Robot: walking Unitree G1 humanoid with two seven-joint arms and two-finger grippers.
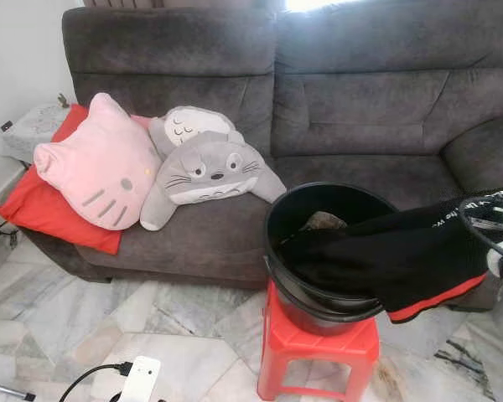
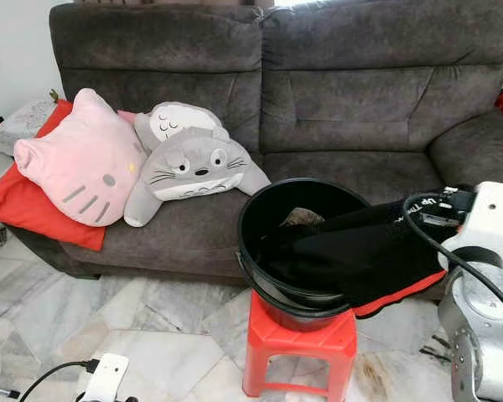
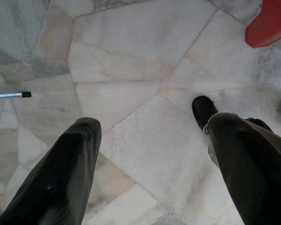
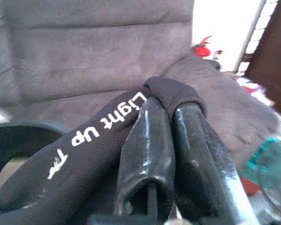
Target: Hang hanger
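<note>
Over the black bucket [image 1: 318, 243] on the red stool [image 1: 318, 347], my right gripper [image 4: 171, 110] is pinched tight on a black garment [image 2: 360, 251], feeding it down and in, I reckon. Left gripper [image 3: 150, 136] hangs with fingers spread over the marble floor [image 3: 131, 56]. Can't make out any hanger yet.
</note>
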